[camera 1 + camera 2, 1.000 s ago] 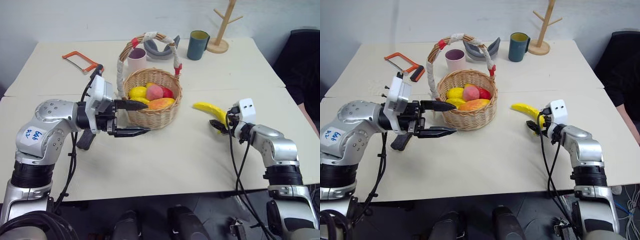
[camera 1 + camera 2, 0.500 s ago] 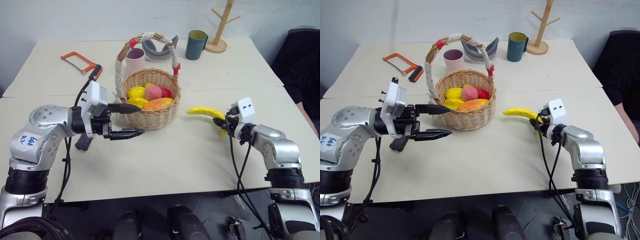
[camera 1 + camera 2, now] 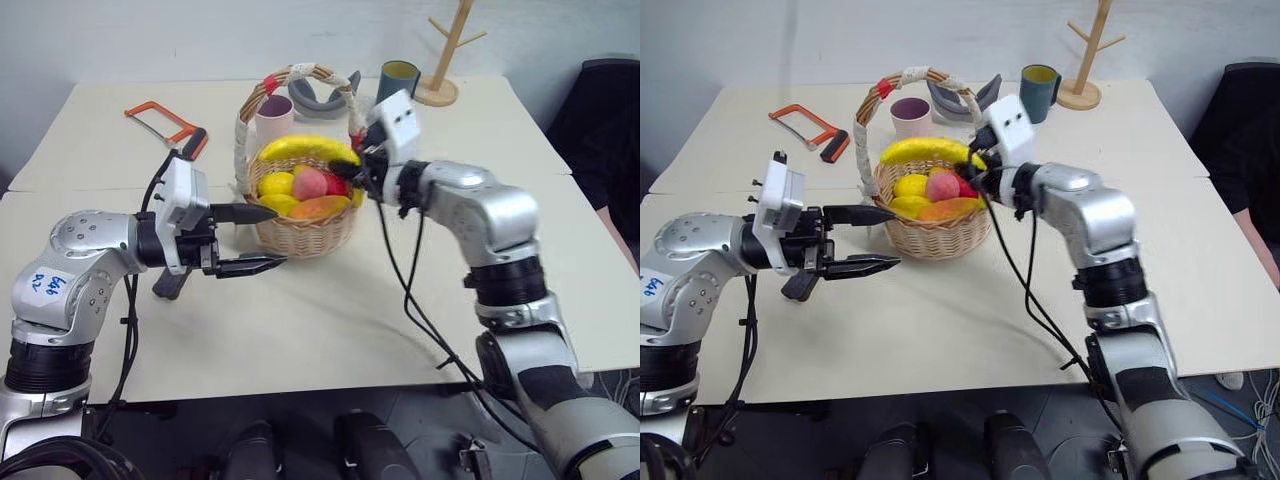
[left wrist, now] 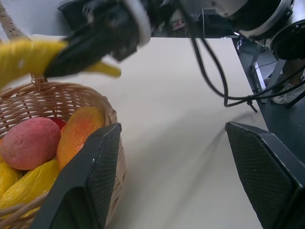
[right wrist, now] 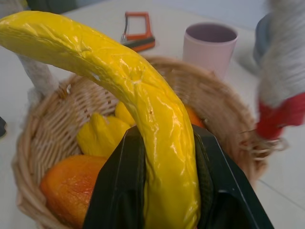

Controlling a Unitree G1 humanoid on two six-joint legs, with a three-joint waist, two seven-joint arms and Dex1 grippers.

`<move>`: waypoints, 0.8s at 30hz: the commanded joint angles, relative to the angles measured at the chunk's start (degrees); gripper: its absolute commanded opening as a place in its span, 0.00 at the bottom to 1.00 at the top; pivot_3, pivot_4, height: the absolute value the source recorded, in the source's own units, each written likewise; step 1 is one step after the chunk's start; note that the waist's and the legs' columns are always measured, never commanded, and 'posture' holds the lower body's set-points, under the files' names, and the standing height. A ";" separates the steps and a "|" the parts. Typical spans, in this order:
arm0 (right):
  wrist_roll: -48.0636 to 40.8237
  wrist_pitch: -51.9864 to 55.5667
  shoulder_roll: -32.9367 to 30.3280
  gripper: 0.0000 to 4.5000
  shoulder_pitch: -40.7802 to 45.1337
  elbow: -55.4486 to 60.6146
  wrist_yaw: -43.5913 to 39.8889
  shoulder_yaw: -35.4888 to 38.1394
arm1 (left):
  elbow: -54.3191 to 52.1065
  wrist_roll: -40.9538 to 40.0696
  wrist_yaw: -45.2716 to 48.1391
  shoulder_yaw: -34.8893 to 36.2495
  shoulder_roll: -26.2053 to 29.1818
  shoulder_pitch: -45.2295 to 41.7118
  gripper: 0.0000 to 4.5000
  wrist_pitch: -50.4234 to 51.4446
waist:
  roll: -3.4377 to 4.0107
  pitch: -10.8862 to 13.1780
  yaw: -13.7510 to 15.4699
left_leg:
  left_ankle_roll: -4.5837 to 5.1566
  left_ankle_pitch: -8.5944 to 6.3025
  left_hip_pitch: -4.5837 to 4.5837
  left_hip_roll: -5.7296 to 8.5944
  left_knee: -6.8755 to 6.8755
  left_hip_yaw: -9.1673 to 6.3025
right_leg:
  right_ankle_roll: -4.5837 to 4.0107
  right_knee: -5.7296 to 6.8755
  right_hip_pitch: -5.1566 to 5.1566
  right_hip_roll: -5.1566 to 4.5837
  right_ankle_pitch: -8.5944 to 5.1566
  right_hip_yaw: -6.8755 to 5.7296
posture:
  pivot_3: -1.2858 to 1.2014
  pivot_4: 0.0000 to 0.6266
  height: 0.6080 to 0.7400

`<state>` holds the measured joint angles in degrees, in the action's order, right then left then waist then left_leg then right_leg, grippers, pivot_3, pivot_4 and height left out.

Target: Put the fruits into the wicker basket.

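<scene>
The wicker basket [image 3: 300, 228] stands mid-table, its arched handle wrapped in white cloth and red tape. Inside lie the pink-red peach [image 3: 309, 183], also seen as the peach [image 4: 29, 143] in the left wrist view, plus yellow, orange and red fruits. My right gripper [image 3: 350, 165] is shut on the stem end of the banana [image 3: 305, 148], which hangs level just above the basket's opening. In the right wrist view the banana [image 5: 128, 90] is pinched between the black fingers [image 5: 119, 186]. My left gripper [image 3: 278, 238] is open and holds nothing, level, just left of the basket wall.
Behind the basket are a pink cup [image 3: 273, 118], a grey curved object [image 3: 318, 98], a teal mug [image 3: 397, 82] and a wooden mug tree [image 3: 445, 60]. An orange hacksaw [image 3: 160, 122] lies at the back left. Bare tabletop lies in front of the basket.
My right gripper closed on the banana, lifted it off the table at the right and carried it left and up, over the basket. The left gripper has stayed put.
</scene>
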<state>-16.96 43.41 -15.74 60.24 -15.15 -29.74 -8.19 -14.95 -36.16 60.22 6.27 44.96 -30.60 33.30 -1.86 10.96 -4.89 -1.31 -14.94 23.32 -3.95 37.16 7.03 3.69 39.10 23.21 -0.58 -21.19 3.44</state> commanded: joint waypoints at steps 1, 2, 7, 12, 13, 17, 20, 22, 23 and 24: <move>2.98 -5.58 1.57 0.34 4.47 -3.08 -0.78 -0.96 | -1.91 -0.79 -0.56 1.07 -0.11 0.09 0.81 -0.46 | 0.00 0.00 -0.05 | 0.01 0.01 0.07 0.02 0.01 0.03 | 0.00 0.09 0.13 -0.03 0.00 0.02 | 0.52 0.24 1.00; 3.54 -6.29 1.60 0.40 4.68 -3.41 -1.14 -1.14 | -2.06 -0.85 -0.65 1.23 -0.04 0.31 0.81 -0.41 | 0.00 0.00 -0.05 | 0.00 0.01 0.12 0.02 0.00 0.04 | 0.00 0.15 0.23 -0.03 0.00 0.03 | 0.52 0.24 1.00; 2.47 -4.05 -0.87 0.75 2.68 3.29 -2.41 1.72 | -2.66 -1.22 -1.17 2.33 0.49 1.39 0.81 -0.20 | 0.00 0.00 -0.04 | -0.02 0.02 0.13 -0.01 0.00 0.02 | -0.01 0.31 0.31 -0.03 -0.01 0.02 | 0.52 0.24 1.00; 0.06 2.41 -6.75 0.75 -4.39 14.58 -1.92 6.86 | -3.15 -1.37 -1.78 3.06 0.62 2.23 0.81 -0.26 | -0.01 -0.01 0.26 | -0.01 0.02 0.14 0.01 0.05 -0.03 | -0.01 0.31 0.26 -0.08 -0.01 -0.01 | 0.52 0.24 1.00; 0.06 2.72 -7.13 0.75 -5.06 14.92 -1.29 7.70 | -3.04 -1.27 -1.86 3.02 0.52 2.14 0.81 -0.33 | -0.01 0.00 0.20 | -0.01 0.01 0.12 0.01 0.06 -0.04 | -0.01 0.30 0.23 -0.08 -0.01 -0.01 | 0.52 0.24 1.00; 1.09 0.86 -5.91 0.75 -4.06 11.69 0.65 8.59 | -2.59 -0.96 -1.97 2.55 0.20 1.50 0.81 -0.60 | 0.00 0.00 -0.49 | -0.05 0.05 0.07 -0.02 0.01 0.08 | -0.01 0.33 0.27 0.03 -0.01 0.09 | 0.52 0.24 1.00; 2.83 -2.89 -3.62 0.75 -0.99 5.53 1.32 7.10 | -1.98 -0.73 -1.77 1.98 -0.01 0.50 0.81 -0.89 | 0.00 0.00 -1.01 | -0.17 0.12 0.02 -0.09 -0.05 0.08 | -0.06 0.36 0.29 0.12 -0.03 0.09 | 0.52 0.24 1.00; 3.67 -4.95 -2.26 0.75 0.75 2.11 1.40 6.54 | -1.55 -0.42 -1.56 1.67 0.02 0.05 0.81 -1.18 | 0.00 0.00 -1.16 | -0.17 0.12 0.01 -0.10 -0.07 0.08 | -0.08 0.38 0.30 0.13 -0.05 0.08 | 0.52 0.24 1.00; 3.77 -5.87 -1.47 0.75 1.66 0.25 1.39 6.59 | -1.34 -0.32 -1.42 1.57 0.05 -0.13 0.81 -1.29 | 0.00 0.00 -1.23 | -0.18 0.12 0.01 -0.10 -0.07 0.07 | -0.09 0.39 0.30 0.12 -0.05 0.08 | 0.52 0.24 1.00; 4.21 -7.42 -0.57 0.75 2.73 -2.29 1.44 6.43 | -1.20 -0.29 -1.35 1.50 0.08 -0.32 0.81 -1.32 | 0.00 0.00 -1.27 | -0.18 0.12 0.02 -0.10 -0.07 0.07 | -0.09 0.39 0.31 0.11 -0.05 0.08 | 0.52 0.24 1.00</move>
<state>-13.15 38.87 -16.81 60.97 -16.39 -28.61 -2.03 -15.20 -36.32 58.51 7.50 44.97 -29.91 33.07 -1.86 10.96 -6.16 -1.49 -14.82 23.34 -4.05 37.09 7.10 3.60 39.49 23.52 -0.47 -21.24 3.51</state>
